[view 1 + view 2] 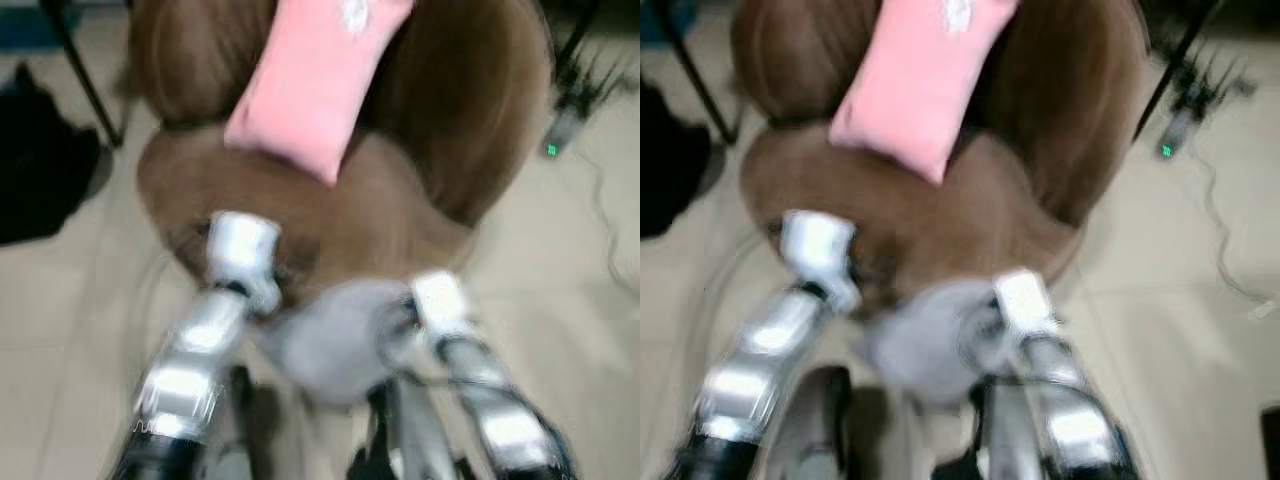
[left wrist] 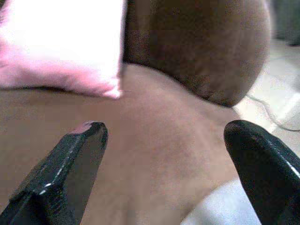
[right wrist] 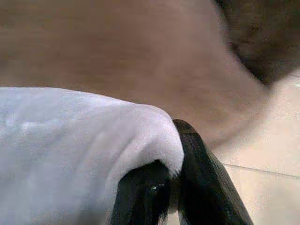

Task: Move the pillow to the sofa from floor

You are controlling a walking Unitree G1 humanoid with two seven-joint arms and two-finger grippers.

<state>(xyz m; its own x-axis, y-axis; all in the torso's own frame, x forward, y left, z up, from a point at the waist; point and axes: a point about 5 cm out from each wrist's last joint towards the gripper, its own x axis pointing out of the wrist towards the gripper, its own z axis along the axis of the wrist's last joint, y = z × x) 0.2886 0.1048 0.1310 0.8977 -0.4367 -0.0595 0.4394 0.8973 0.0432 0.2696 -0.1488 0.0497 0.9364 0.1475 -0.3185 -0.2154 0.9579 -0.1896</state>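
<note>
while the right pincer (image 3: 171, 187) pinches only a corner of the soft grey pillow (image 1: 330, 340) before the round brown plush sofa (image 1: 300, 210), it could slip; left pincer (image 2: 164, 173) gapes wide, holding nothing.

The soft pale grey pillow (image 1: 330, 340) hangs bunched at the front edge of the round brown sofa (image 1: 400, 220), one corner pinched between black fingers (image 3: 201, 187), while a pink pillow (image 1: 310, 80) leans against the sofa's back.

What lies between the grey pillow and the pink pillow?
Bare brown sofa seat, seen in the left eye view, separates the soft grey pillow from the pink rectangular pillow.
</note>
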